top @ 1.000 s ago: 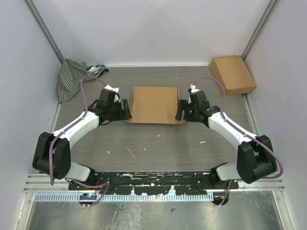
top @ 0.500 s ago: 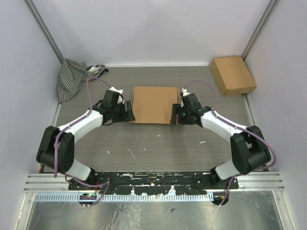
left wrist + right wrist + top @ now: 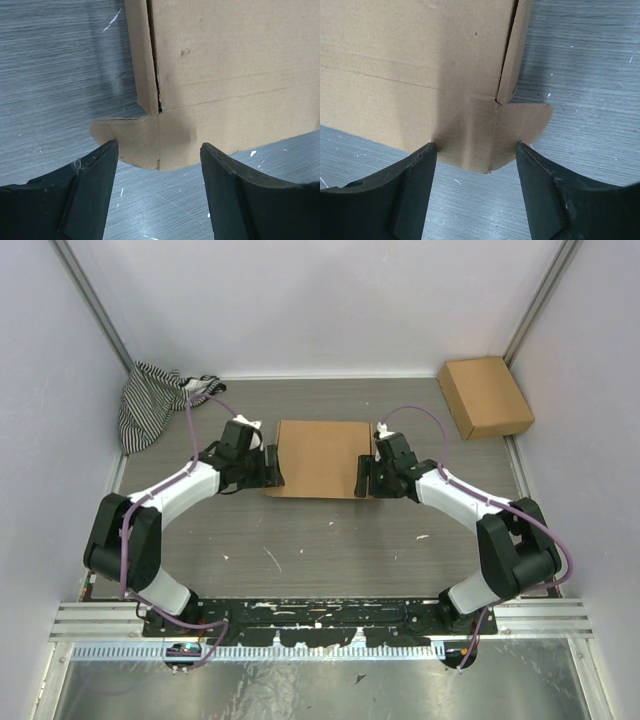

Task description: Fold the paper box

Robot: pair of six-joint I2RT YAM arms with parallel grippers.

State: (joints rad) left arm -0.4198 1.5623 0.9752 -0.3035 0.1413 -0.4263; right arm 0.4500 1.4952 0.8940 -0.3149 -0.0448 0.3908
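Note:
The paper box (image 3: pixel 320 455) lies flat in the middle of the table as brown cardboard with its side flaps folded in. My left gripper (image 3: pixel 272 470) is at its near left corner, open. In the left wrist view the rounded corner tab (image 3: pixel 140 145) of the paper box (image 3: pixel 230 60) lies between my left gripper's (image 3: pixel 159 147) fingertips. My right gripper (image 3: pixel 364 478) is at the near right corner, also open. Its wrist view shows the paper box (image 3: pixel 410 60) and a rounded tab (image 3: pixel 522 125) spanning the gap of my right gripper (image 3: pixel 475 146), whose fingertips sit at the cardboard's edges.
A smaller plain brown box (image 3: pixel 485 395) stands at the back right by the wall. A striped cloth (image 3: pixel 150 400) is bunched in the back left corner. Walls enclose the table on three sides.
Both grippers have moved inward onto the near corners of the paper box, and their jaws have narrowed a little. The cardboard has stayed where it was.

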